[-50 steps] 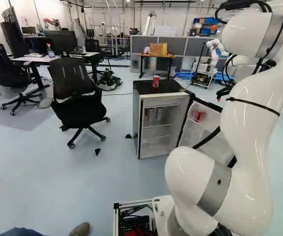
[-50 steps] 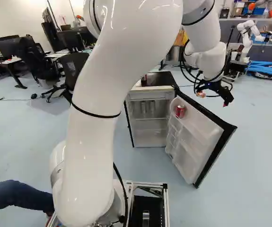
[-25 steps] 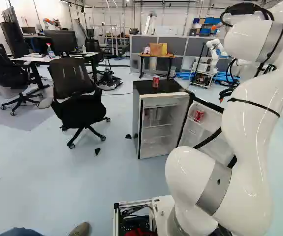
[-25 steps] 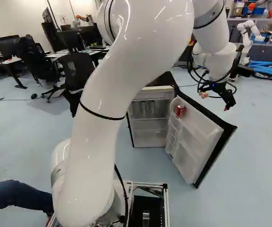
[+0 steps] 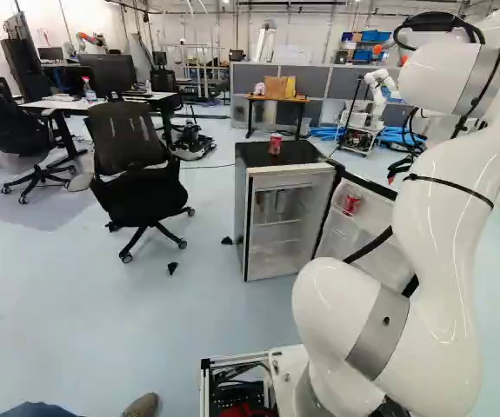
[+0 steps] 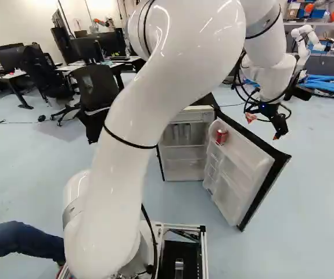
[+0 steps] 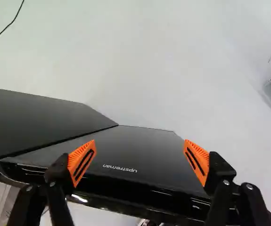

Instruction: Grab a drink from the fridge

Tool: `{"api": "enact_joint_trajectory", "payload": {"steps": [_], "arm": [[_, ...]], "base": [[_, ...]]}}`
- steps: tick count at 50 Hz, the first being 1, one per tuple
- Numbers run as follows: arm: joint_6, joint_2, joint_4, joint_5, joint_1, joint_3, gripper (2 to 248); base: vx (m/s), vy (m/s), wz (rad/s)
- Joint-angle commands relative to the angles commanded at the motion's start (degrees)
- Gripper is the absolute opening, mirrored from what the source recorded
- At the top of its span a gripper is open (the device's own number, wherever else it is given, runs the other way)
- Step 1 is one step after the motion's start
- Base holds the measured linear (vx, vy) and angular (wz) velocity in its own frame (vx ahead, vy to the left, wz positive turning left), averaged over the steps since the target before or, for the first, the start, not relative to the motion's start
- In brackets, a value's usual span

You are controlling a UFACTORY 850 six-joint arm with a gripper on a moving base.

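I'm looking out over a pale floor, with grey partitions (image 5: 313, 81) across the far end of the room in my left base view. One red can (image 6: 221, 136) is in the fridge door's upper rack, near its hinge-side edge; a second red can (image 5: 276, 143) stands upright on the fridge top, set back from the front edge. The fridge (image 5: 243, 221) faces me with its door (image 6: 242, 165) swung wide, white racks showing inside. A few containers (image 6: 181, 133) stand on its upper shelf, too dim for me to name.

My claw (image 6: 264, 127) hangs beyond the door's top edge, on the outer side. On the wrist feed its two fingers are spread well apart, orange pads (image 7: 82, 162) facing each other, with the door's dark outer face ahead of and between them. I've nothing pinched.

Farther out, a black office chair (image 5: 128, 143) sits to the left of the fridge in my left base view, with a desk (image 5: 102, 104) carrying monitors behind it. Beyond the fridge, a small table (image 5: 276, 98) holds a cardboard box (image 5: 275, 87), and to its right another robot (image 5: 378, 91) rises from a cart, near some blue hoses (image 6: 329, 86) on the floor.
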Motion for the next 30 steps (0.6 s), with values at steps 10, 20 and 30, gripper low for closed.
{"api": "enact_joint_trajectory", "payload": {"steps": [10, 20, 30], "arm": [[0.00, -1.44, 0.00, 0.00, 0.00, -0.45, 247], [0.00, -2.95, 0.00, 0.00, -0.01, -0.96, 247], [0.00, -4.33, 0.00, 0.00, -0.01, -1.46, 247]], "base": [[0.000, 0.000, 0.000], [0.000, 0.000, 0.000], [0.000, 0.000, 0.000]]}}
